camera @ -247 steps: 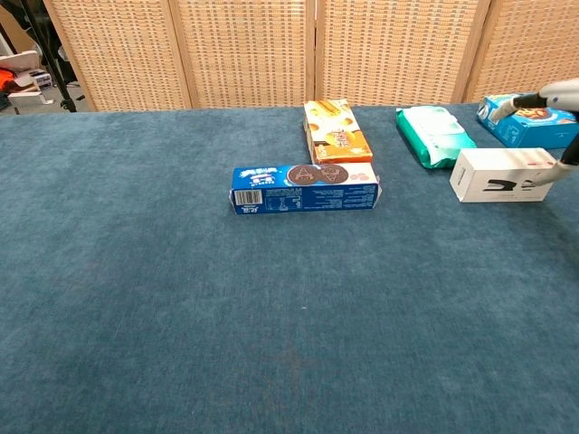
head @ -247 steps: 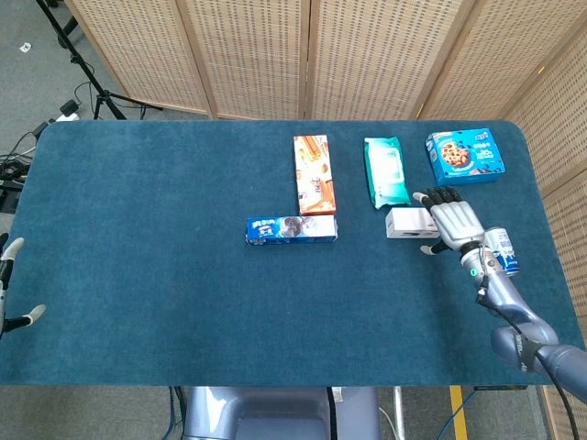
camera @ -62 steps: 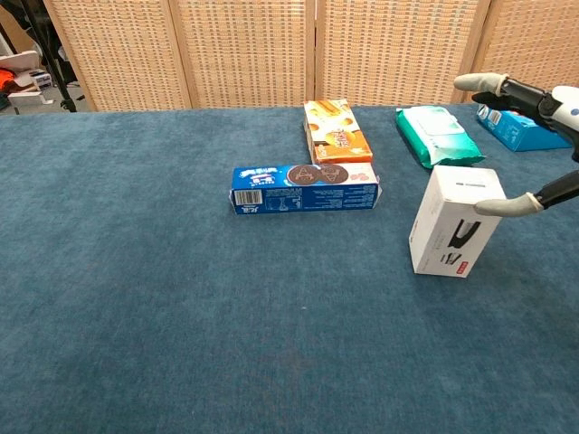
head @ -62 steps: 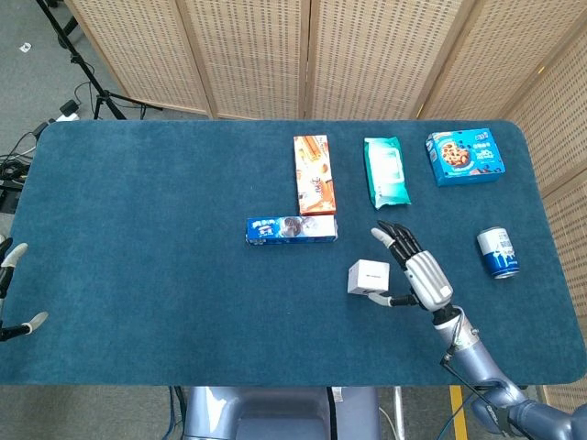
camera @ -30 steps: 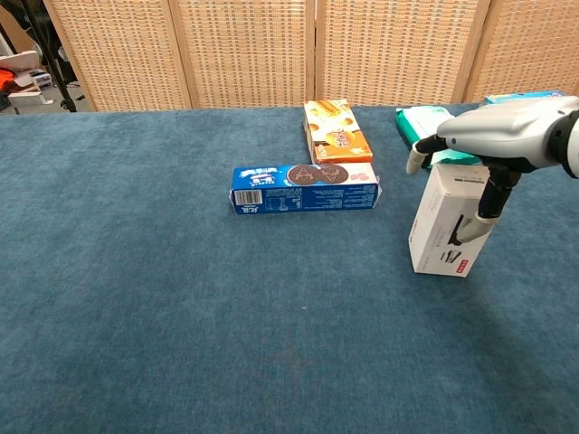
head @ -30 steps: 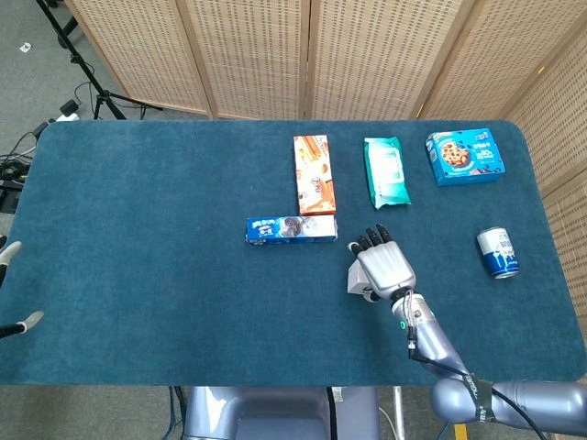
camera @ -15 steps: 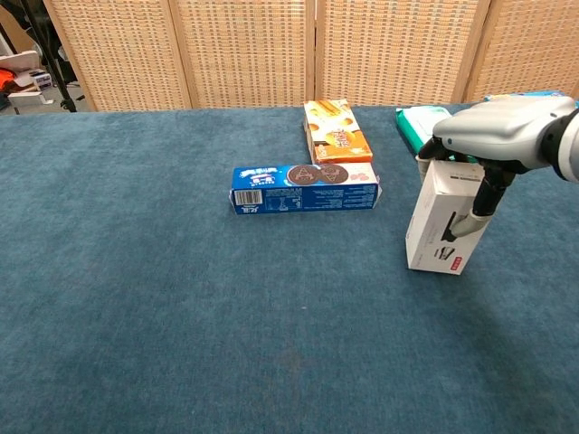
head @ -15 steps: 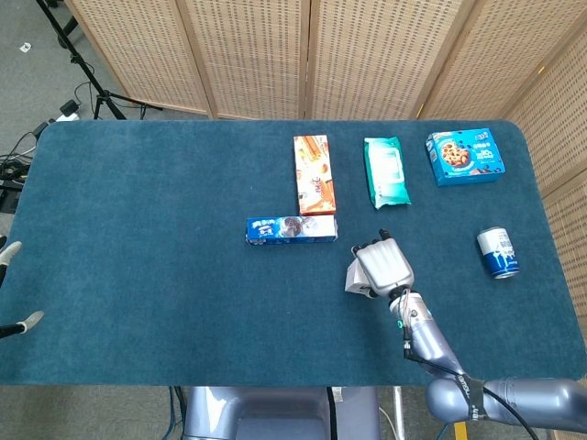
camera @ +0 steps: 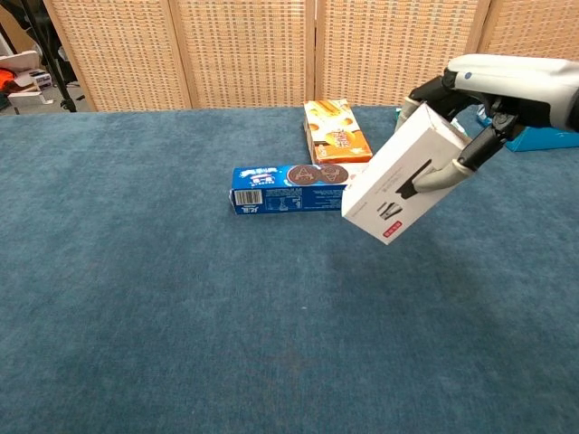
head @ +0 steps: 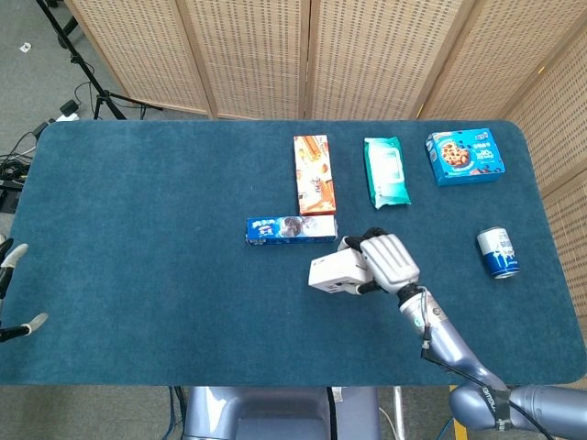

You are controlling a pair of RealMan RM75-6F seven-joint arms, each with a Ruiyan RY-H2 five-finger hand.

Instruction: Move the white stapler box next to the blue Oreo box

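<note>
My right hand grips the white stapler box and holds it tilted in the air, its lower end pointing left, clear of the cloth. The blue Oreo box lies flat near the table's middle; the stapler box hangs just in front of its right end. Only the fingertips of my left hand show at the head view's left edge, apart and holding nothing.
An orange biscuit box lies behind the Oreo box. A green wipes pack, a blue cookie box and a blue can sit to the right on the blue table cloth.
The right hand closed on the upright stapler box, lifted it off the cloth, tipped it and carried it left towards the Oreo box.
</note>
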